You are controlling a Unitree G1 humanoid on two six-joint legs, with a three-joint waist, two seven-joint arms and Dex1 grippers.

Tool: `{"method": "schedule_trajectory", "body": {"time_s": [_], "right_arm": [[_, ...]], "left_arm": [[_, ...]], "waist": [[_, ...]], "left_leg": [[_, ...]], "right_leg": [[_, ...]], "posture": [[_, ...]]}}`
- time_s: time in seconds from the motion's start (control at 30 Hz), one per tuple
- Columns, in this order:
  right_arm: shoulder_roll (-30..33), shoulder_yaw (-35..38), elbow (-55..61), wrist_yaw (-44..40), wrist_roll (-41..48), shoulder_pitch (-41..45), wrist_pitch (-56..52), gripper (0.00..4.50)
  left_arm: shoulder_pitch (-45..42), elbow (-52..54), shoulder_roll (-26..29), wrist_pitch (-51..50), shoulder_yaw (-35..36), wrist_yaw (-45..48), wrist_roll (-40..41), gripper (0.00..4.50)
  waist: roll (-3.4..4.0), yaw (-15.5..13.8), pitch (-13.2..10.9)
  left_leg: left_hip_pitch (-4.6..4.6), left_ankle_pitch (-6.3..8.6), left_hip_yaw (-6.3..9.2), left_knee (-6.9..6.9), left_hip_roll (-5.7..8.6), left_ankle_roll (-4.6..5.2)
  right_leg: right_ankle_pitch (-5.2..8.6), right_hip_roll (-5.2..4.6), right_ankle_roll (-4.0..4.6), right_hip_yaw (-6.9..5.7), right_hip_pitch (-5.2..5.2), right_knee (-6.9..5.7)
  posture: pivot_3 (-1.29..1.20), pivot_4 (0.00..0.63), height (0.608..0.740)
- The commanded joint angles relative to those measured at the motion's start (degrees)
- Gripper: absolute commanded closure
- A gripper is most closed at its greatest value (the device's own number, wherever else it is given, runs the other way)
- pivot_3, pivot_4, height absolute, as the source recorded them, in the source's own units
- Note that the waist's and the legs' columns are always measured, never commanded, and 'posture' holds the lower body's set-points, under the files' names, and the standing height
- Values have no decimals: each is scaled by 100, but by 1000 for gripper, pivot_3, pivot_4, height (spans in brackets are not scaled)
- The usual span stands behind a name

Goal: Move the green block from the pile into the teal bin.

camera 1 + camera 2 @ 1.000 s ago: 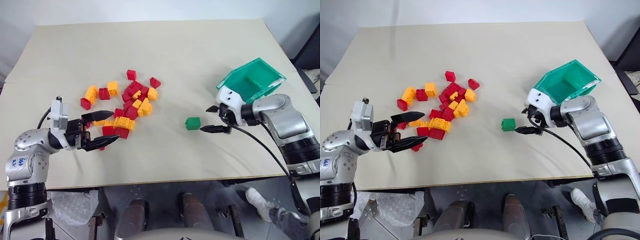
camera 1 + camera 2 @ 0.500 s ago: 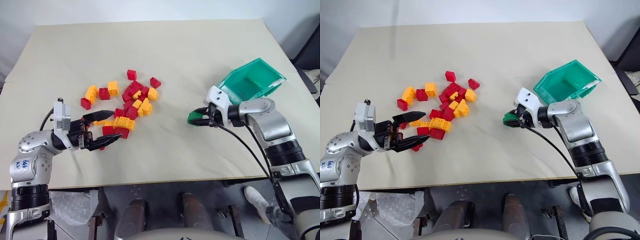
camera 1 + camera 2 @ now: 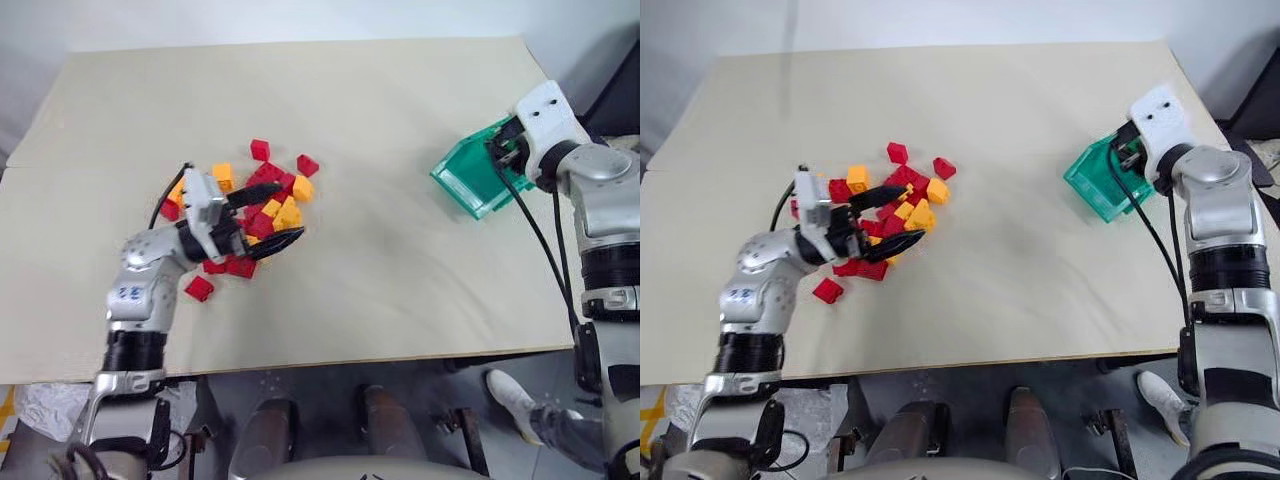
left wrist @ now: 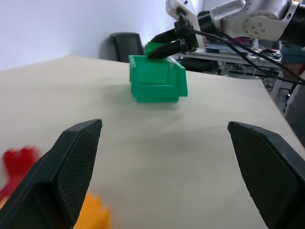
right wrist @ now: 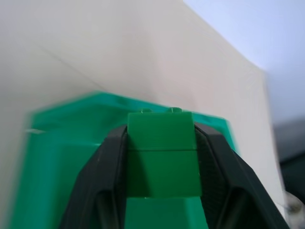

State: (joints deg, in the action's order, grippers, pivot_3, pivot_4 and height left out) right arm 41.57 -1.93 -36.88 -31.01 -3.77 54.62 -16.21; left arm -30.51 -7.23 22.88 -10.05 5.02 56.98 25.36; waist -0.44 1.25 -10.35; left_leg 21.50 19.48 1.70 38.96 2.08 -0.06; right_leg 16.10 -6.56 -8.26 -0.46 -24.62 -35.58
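One green block [image 5: 161, 155] over teal bin [image 4: 157, 83]

Big beige table [image 3: 400, 120] takes up most of the space, pale plain wall [image 3: 300, 20] right behind it. Past the table's far end there's a dark chair [image 4: 127, 46] and a cluttered desk [image 4: 228, 53] near it.

A broad beige table [image 3: 380, 110] fills most of the head views, its front edge running across the lower part of the frame. Beneath that edge, at the lower left, crumpled clear plastic wrap [image 3: 40, 400] lies on the floor, and at the lower right a white shoe [image 3: 512, 392] shows. In the left wrist view a dark chair [image 4: 125, 46] stands behind the table's far edge, upper centre-left.
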Motion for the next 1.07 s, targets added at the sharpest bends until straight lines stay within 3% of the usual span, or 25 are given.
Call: {"method": "schedule_trajectory", "body": {"time_s": [0.03,0.07,0.3,0.37,0.5,0.63,0.73,0.93,1.07], "right_arm": [[-116,15,-690,364,-206,381,471,3007],[-178,56,-836,284,-136,453,486,2275],[-285,382,-1166,19,222,847,418,39],[-250,425,-672,-398,424,683,225,39],[-44,354,1356,-2319,1475,-518,-430,39],[116,174,1917,-3312,1774,-1133,-328,39],[91,12,1723,-4365,1933,-1453,501,39],[-318,124,338,-4601,1806,-1226,1821,39],[-504,170,146,-4451,1824,-1223,1948,39]], "left_arm": [[-225,-196,-76,175,-25,-64,-51,0],[-266,-257,-82,182,-36,-49,-49,0],[-368,-284,96,-48,88,-29,124,0],[-222,-85,257,-276,238,67,354,0],[470,738,855,-976,762,61,867,0],[1039,1082,1442,-1410,1155,125,1124,0],[1623,950,1933,-1463,1633,423,1208,0],[2590,653,2252,-1138,2303,519,1018,0],[3034,634,2266,-699,2537,479,843,0]], "waist": [[0,56,0],[0,74,0],[1,55,0],[1,42,0],[2,34,0],[4,31,-1],[5,32,-1],[6,45,-2],[6,48,-2]], "left_leg": [[1,0,-1,-1,0,0],[0,0,-4,-1,-1,0],[0,0,-2,3,-20,0],[0,0,-2,5,-24,0],[2,4,13,-2,-37,-3],[5,11,12,3,-35,1],[1,11,10,13,-32,4],[-19,13,4,5,-35,4],[-19,17,0,0,-46,-3]], "right_leg": [[0,0,0,1,-3,0],[0,0,0,4,-3,-1],[0,-3,-1,7,-4,-3],[-1,-4,-1,7,-3,-1],[0,1,-1,-3,-1,4],[1,-2,1,-8,0,7],[-1,-4,-2,-6,8,6],[0,-6,1,0,16,4],[4,-4,8,0,10,5]], "posture": [[0,150,740],[0,150,740],[0,150,740],[0,150,740],[0,150,740],[0,150,740],[0,150,740],[0,150,740],[0,150,740]]}}
